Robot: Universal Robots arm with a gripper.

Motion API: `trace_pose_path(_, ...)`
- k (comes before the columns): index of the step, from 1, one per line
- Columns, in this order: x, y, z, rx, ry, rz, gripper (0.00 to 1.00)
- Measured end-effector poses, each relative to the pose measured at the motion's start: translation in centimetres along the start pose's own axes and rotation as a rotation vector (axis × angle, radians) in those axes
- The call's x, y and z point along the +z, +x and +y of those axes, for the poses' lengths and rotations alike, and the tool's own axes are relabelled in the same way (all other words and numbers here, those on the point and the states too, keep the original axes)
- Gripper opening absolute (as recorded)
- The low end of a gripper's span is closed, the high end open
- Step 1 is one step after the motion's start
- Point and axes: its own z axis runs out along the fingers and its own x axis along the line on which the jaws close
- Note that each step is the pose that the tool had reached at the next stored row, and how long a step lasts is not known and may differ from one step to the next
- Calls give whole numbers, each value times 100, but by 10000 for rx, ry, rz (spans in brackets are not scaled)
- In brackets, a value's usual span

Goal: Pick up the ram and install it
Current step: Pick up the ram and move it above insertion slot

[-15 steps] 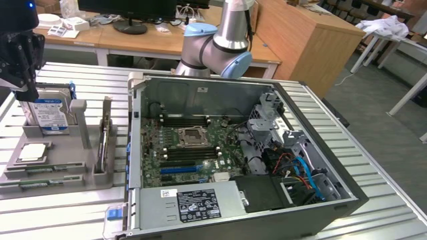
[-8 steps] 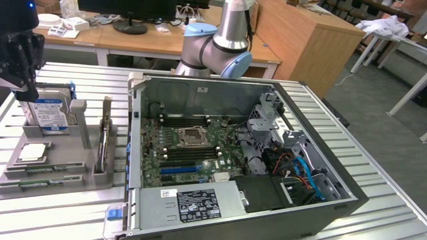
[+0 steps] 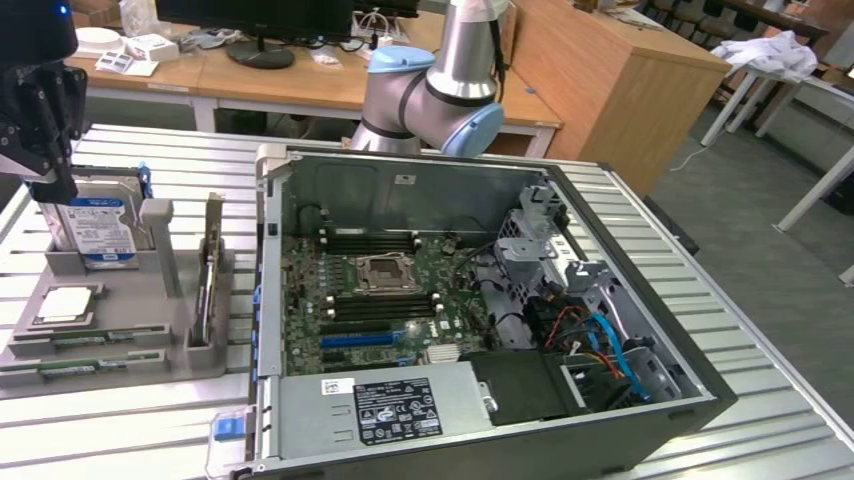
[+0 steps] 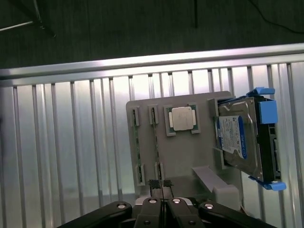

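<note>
At nine o'clock of the computer case (image 3: 400,185) in the exterior view, the ram (image 4: 156,142) stands edge-up in a grey holder (image 4: 183,154), probably light, stiff yet fragile, best pinched across its flat faces mid-length, with the empty end effector (image 4: 160,184) pressed together near it.

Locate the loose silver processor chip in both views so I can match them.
Exterior view: the processor chip lies flat in the grey holder at the exterior view's left, beside the open PC case, nearer the camera than the hard drive.
Wrist view: the processor chip sits on the same holder, between the narrow slots and the hard drive.
Shared landmark: the blue-labelled hard drive standing in the holder.
</note>
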Motion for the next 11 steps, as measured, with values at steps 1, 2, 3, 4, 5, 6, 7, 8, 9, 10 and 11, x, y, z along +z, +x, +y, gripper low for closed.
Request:
trace_pose_path(1, 1, 0, 0, -1, 2, 0, 11)
trace_pose_path(2, 2, 0, 0, 0, 6, 0, 11)
trace_pose_path(3, 4, 0, 1, 0, 10, 0, 11)
trace_pose_path(4, 8, 0, 1, 0, 16, -1, 11)
trace_pose_path(5, 13, 0, 0, 0, 25, -2, 11)
trace_pose_path(6, 17, 0, 0, 0, 35, -4, 11)
trace_pose_path(7, 22, 0, 0, 0, 46, -5, 11)
trace_pose_path(8, 27, 0, 0, 0, 56, -6, 11)
trace_pose_path(9, 31, 0, 0, 0, 65, -7, 11)
trace_pose_path(10, 34, 0, 0, -1, 72, -7, 11)
trace_pose_path(11, 37, -1, 0, -1, 78, -8, 11)
